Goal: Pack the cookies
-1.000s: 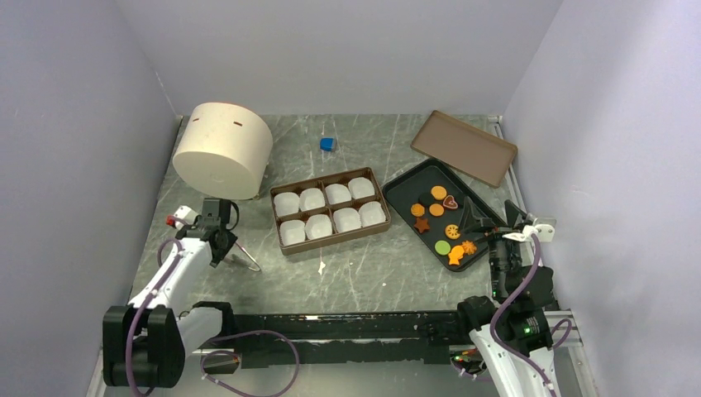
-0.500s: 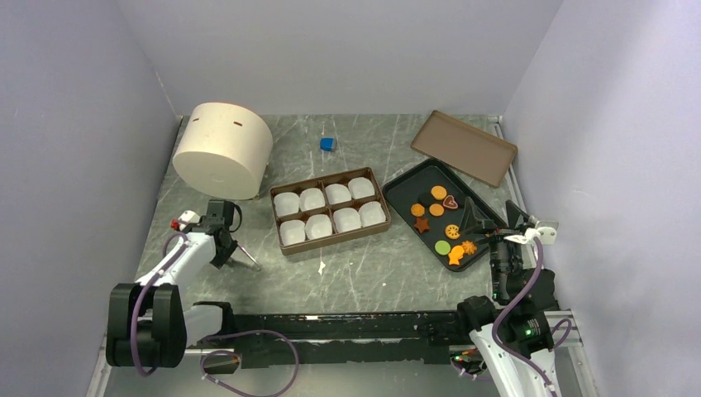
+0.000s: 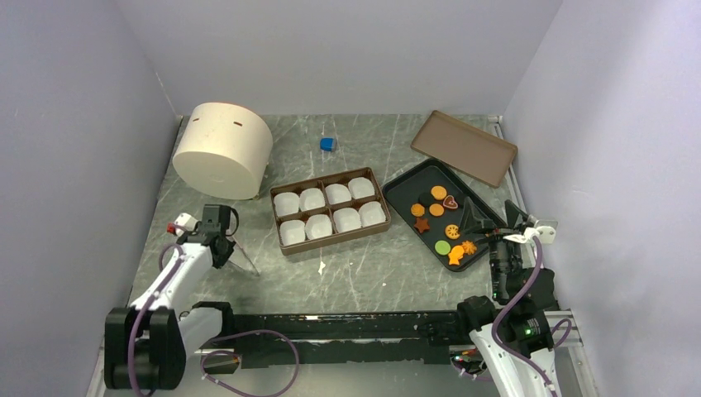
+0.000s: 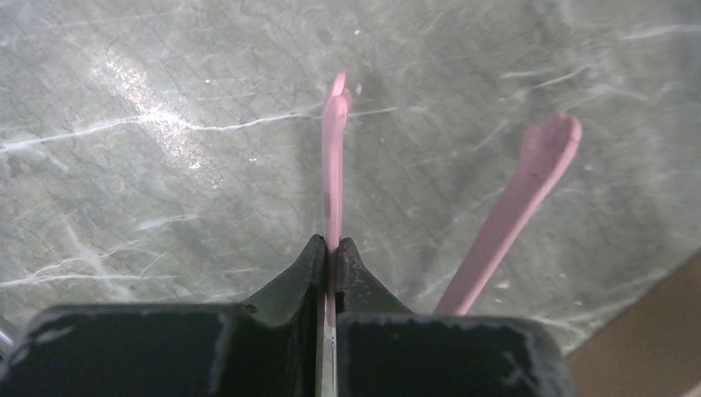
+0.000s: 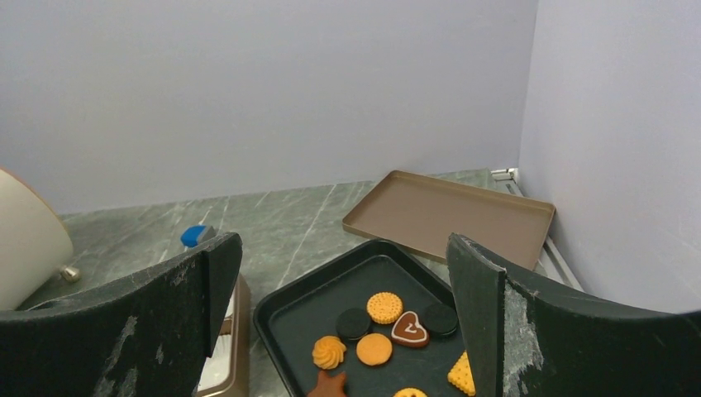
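Grey marble table [image 3: 372,273]: cream cylindrical tub [image 3: 221,150] in the far-left corner, flat brown rectangular lid [image 3: 464,147] in the far-right corner. Brown four-compartment box [image 3: 337,241] mid-table, white paper cups [image 3: 318,226] in every slot. Black rectangular tray [image 3: 401,194] at the right edge, just beside the box; cookies [image 3: 436,210] all lie on it. Over the tray's near end, right fingers [image 3: 473,218] spread wide. Near the left edge, left fingers [image 4: 318,265] pinching one leg of pink tongs [image 4: 333,165], other leg splayed free. Small blue cube [image 3: 328,144] near the far edge.

mixed-shape cookies [image 3: 436,210] flat on black tray [image 3: 403,193]
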`<action>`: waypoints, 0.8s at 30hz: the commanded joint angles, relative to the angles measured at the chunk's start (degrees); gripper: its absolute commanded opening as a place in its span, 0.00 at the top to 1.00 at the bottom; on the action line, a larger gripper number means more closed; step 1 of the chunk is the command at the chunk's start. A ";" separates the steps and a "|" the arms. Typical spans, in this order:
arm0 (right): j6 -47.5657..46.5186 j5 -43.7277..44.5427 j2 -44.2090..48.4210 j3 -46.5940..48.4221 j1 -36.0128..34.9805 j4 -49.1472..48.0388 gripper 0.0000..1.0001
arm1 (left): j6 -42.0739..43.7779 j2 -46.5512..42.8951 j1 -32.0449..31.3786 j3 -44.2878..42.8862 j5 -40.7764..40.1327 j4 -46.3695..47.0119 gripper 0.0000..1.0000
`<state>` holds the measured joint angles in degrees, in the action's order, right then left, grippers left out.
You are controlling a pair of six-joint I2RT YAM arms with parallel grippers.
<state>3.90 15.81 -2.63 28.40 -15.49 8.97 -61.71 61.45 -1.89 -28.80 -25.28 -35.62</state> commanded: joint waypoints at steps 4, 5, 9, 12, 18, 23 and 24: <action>-0.35 -4.01 -3.07 1.81 -0.35 -1.40 0.00 | 2.38 -9.38 0.14 -2.19 0.58 -3.04 0.95; -0.19 -4.68 -3.65 2.14 -0.38 -1.18 0.00 | 3.20 -10.68 0.17 -2.55 0.79 -3.13 0.95; 0.82 -9.55 -7.30 3.77 -0.34 -0.31 0.00 | 6.68 -13.54 -1.72 -4.18 2.42 -2.61 0.95; 2.28 -12.76 -11.84 6.29 -0.34 1.52 0.00 | 9.45 -15.13 -3.64 -6.01 4.25 -2.45 0.95; 6.23 -23.55 -20.55 9.77 -0.33 3.37 0.00 | 17.43 -18.60 -7.57 -10.11 8.75 -0.67 0.95; 10.21 -32.10 -25.20 7.19 -0.33 -2.45 0.00 | 22.71 -20.61 -10.59 -10.41 18.38 5.68 0.95; 11.18 -33.74 -26.16 6.37 -0.36 -4.25 0.00 | 23.23 -20.79 -11.19 -10.03 20.56 7.42 0.95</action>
<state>10.44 -8.60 -26.41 36.01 -15.57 11.60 -44.03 41.87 -11.31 -37.56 -13.89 -35.46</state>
